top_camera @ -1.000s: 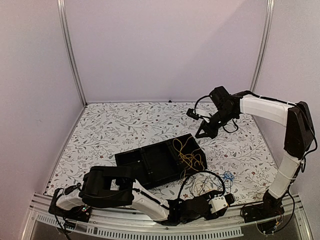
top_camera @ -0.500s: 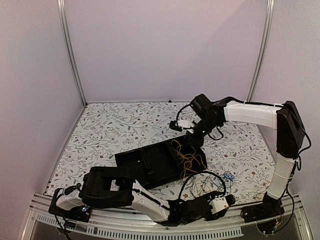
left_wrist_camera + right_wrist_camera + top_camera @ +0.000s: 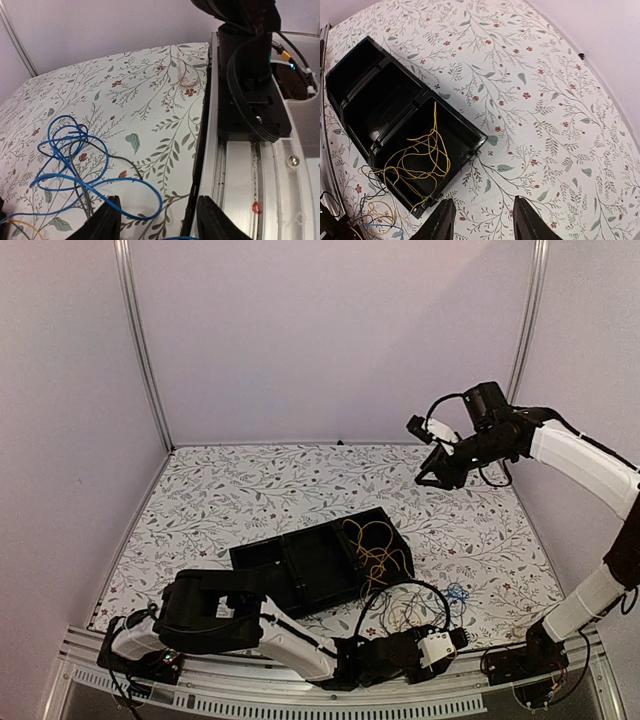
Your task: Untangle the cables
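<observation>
Yellow cable in tray; my right claw hangs spread, empty. Next, my spread left claw pinches blue cable.

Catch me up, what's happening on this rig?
Two arms are untangling thin cables. A yellow cable lies mostly in the end compartment of the black tray. The right gripper hangs high above the table, open and empty. The left gripper sits low at the near edge beside the blue cable loops, open, gripping nothing.
</observation>
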`<state>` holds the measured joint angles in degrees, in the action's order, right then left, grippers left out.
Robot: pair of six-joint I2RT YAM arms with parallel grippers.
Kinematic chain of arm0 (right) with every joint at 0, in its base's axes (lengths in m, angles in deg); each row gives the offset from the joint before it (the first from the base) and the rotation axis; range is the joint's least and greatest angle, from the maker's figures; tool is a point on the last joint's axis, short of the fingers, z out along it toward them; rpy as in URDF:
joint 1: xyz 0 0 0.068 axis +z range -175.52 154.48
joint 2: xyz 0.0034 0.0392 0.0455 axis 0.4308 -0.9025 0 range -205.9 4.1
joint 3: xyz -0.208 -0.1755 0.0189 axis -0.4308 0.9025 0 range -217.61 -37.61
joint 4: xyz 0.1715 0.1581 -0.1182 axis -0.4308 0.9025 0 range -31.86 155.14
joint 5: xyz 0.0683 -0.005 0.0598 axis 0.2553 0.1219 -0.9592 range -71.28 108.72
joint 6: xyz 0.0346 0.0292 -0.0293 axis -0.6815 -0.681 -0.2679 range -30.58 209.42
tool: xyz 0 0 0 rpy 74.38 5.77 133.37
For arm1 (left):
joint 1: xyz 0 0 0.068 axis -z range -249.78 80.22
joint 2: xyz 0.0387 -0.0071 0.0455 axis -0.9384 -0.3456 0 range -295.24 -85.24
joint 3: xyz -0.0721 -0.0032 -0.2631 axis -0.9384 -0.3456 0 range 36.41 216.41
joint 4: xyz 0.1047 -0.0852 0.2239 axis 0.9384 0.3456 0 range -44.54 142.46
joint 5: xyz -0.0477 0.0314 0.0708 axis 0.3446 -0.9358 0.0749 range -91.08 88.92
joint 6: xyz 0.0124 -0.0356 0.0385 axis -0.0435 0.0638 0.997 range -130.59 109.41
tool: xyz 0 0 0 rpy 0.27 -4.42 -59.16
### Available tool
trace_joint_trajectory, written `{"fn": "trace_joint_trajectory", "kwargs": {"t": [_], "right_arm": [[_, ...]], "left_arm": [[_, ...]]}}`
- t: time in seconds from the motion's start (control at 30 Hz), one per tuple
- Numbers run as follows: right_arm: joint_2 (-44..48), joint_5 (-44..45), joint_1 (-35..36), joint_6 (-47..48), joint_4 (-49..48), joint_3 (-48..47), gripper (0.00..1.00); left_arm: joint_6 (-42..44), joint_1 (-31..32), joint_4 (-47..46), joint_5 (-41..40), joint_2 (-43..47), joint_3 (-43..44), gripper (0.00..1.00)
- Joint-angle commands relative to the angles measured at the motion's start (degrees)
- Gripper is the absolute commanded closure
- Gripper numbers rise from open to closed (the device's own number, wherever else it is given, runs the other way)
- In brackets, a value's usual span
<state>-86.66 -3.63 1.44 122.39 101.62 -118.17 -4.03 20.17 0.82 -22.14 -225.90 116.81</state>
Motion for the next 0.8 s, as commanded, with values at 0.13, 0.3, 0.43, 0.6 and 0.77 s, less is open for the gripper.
{"fn": "trace_joint_trajectory", "kwargs": {"t": [0.13,0.3,0.43,0.6,0.77], "right_arm": [[19.8,-3.3,-9.2,-1.5,1.9,12.9,0.55],[27.0,-5.0,-9.6,0.5,6.2,18.1,0.57],[31.3,-10.1,-9.6,3.1,9.3,21.2,0.61],[33.4,-13.3,-9.6,6.4,12.9,21.1,0.63],[31.7,-16.3,-9.5,9.2,16.1,20.2,0.61]], "left_arm": [[-17.4,-5.5,6.4,9.0,7.0,0.0,0.52],[-24.0,-8.4,5.6,12.8,7.9,0.2,0.56],[-28.5,-9.9,6.9,13.0,7.7,2.0,0.58],[-34.6,-12.2,9.3,12.3,6.8,4.5,0.59],[-36.1,-12.9,9.8,10.3,5.8,7.0,0.59]]}}
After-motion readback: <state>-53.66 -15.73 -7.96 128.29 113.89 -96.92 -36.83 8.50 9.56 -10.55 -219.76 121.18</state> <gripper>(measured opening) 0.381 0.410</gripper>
